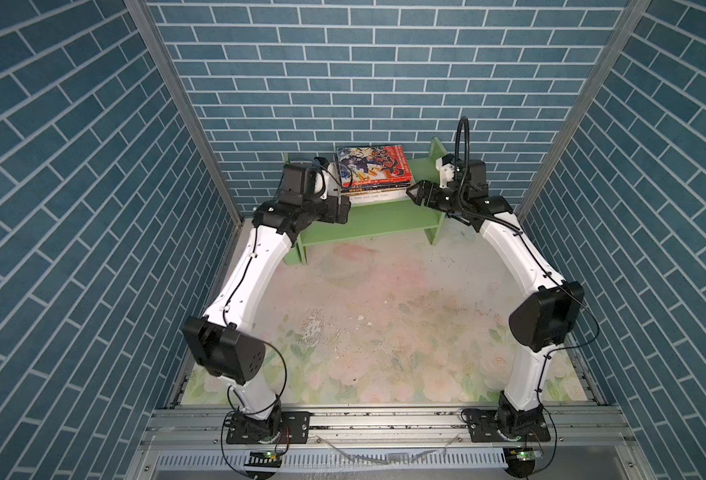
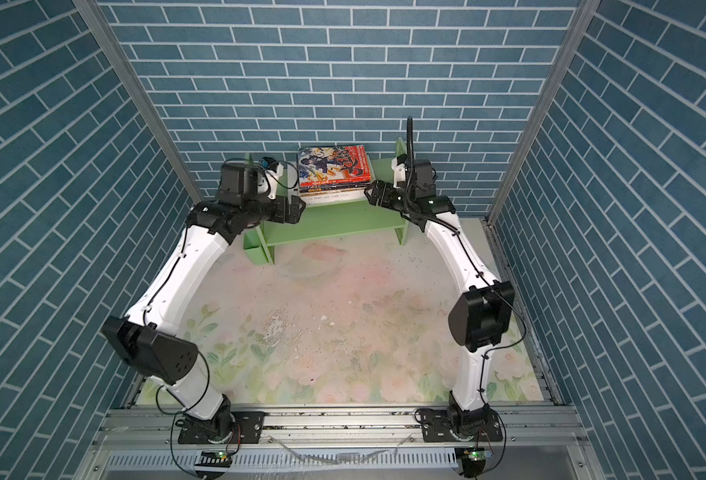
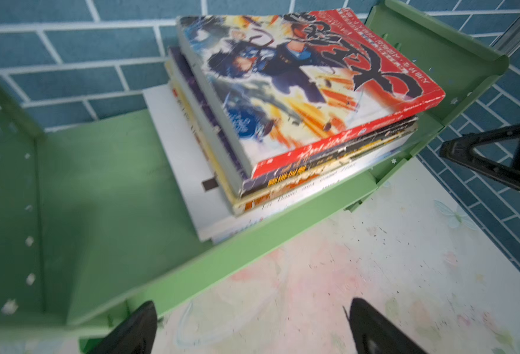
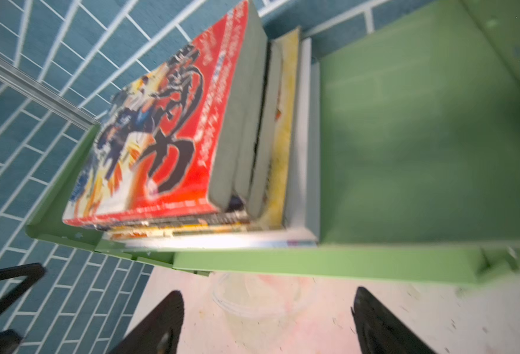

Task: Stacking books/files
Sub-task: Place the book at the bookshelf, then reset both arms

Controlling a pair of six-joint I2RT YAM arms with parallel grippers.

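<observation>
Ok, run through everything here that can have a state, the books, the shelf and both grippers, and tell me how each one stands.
green shelf, standing upright.
books, stacked flat in one uneven pile on the shelf's upper board.
red comic, face up on top of the pile.
left gripper, open, holding nothing.
right gripper, open, holding nothing.

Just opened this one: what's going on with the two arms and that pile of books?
The books lie in one flat pile on the upper board of the green shelf, the red comic on top. The left claw and right claw are both open and empty, one at each side of the pile. The stacking looks done or nearly so.
</observation>
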